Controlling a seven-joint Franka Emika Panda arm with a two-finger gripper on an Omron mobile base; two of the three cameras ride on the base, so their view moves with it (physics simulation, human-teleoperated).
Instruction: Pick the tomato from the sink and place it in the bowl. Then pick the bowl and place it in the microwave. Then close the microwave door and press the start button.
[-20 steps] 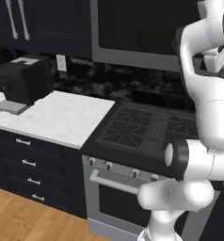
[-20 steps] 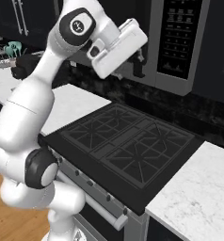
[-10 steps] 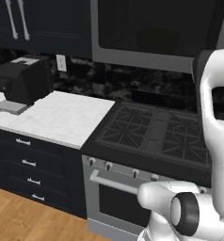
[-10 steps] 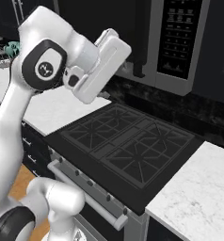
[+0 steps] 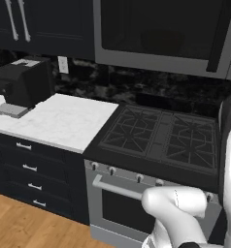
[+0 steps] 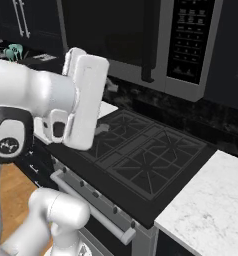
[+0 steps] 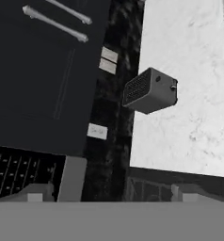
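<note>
In front of the stove, the claw [image 7: 111, 196] hangs with fingers spread wide and nothing between them, having swung down and away from the microwave [image 6: 191, 45] within the last second. The microwave door [image 6: 106, 30] stands shut, above and behind the claw, which faces the marble counter [image 7: 180, 94]. I'd guess the work at the microwave is done.

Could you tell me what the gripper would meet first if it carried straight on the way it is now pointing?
Probably the dark speckled backsplash wall behind the white counter, judging by the middle of the hand view. The grey boxy appliance sits just beside that line, so it might be struck first; depth is unclear.
</note>
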